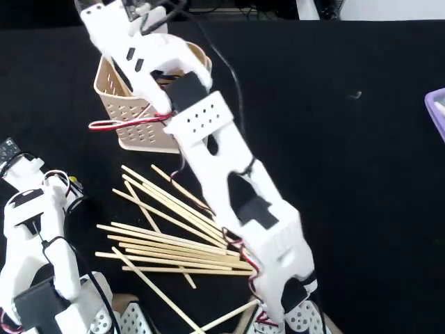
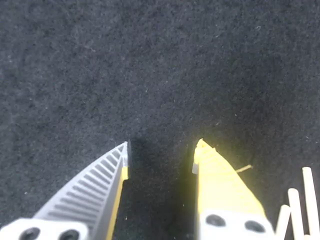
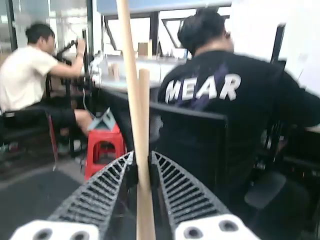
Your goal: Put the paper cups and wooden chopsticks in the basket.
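A beige slotted basket [image 1: 139, 115] stands at the back left of the black table. Several wooden chopsticks [image 1: 167, 236] lie fanned out in front of it. My right arm [image 1: 229, 188] stretches from the front edge up over the basket. My right gripper [image 3: 142, 157] is shut on two wooden chopsticks [image 3: 132, 75], which stick out past its fingertips towards the room. My left gripper [image 2: 160, 150] hangs open just above the black cloth with nothing between its fingers. A few chopstick ends [image 2: 307, 200] lie close beside it. The left arm [image 1: 35, 229] sits at the front left.
A purple container's corner [image 1: 437, 108] shows at the table's right edge. Red and white cables [image 1: 122, 124] hang from the right arm across the basket's front. The right half of the black table [image 1: 348, 209] is bare.
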Action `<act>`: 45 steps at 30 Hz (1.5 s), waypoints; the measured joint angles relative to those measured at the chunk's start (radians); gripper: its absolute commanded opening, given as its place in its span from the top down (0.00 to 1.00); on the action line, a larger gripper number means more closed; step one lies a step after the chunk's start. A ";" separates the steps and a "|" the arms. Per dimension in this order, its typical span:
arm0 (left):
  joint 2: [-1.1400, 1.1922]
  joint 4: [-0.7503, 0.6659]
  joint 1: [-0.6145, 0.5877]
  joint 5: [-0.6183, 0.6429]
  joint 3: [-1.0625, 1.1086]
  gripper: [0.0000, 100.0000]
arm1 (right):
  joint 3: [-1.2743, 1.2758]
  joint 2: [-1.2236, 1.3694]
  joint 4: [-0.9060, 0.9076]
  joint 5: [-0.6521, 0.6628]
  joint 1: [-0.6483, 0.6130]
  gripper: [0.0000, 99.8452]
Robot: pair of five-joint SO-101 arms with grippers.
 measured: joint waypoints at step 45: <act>0.000 0.000 0.000 0.000 0.000 0.79 | -0.408 -0.180 1.301 -0.003 0.049 0.88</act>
